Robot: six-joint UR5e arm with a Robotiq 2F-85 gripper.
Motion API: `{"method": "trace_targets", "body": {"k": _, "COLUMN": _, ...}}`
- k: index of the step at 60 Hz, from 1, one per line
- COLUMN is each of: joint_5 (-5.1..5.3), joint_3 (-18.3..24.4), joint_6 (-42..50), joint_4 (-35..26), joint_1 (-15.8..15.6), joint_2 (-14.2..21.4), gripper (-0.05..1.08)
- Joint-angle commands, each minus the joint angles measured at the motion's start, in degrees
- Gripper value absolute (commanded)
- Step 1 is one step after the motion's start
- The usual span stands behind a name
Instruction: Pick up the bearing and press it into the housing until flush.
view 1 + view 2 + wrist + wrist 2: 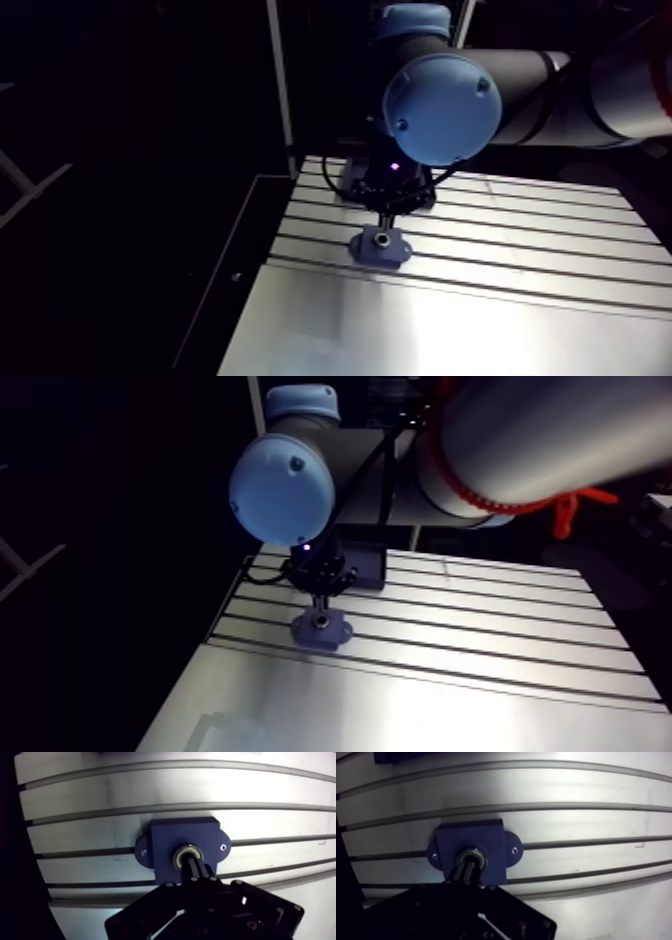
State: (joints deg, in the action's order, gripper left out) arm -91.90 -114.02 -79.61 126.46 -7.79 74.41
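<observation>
**Aluminium worktop [100,802] with housing [167,842] and seated bearing [178,858]**

Blue housing lies flat on the slotted worktop, its two screwed ears over one slot. In the arm view it stands near one side edge, with darkness beyond. Broad bare metal stretches to the other side and toward the camera. Bearing sits in the housing's central bore. End effector [191,862] stands directly over it, fingers together, tips at the bearing's centre. Whether the ring lies flush cannot be told.
</observation>
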Motion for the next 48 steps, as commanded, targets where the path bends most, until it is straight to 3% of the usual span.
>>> {"method": "trace_targets", "body": {"k": 1, "joint_5": 0.18, "joint_3": -0.28, "joint_6": -0.56, "joint_4": 0.06, "joint_1": -0.03, "joint_2": -0.27, "gripper": 0.98}}
{"method": "trace_targets", "body": {"k": 48, "joint_5": 0.36, "joint_3": -1.70, "joint_6": -2.33, "joint_4": 3.84, "joint_1": 0.39, "joint_2": -1.41, "gripper": 0.98}}
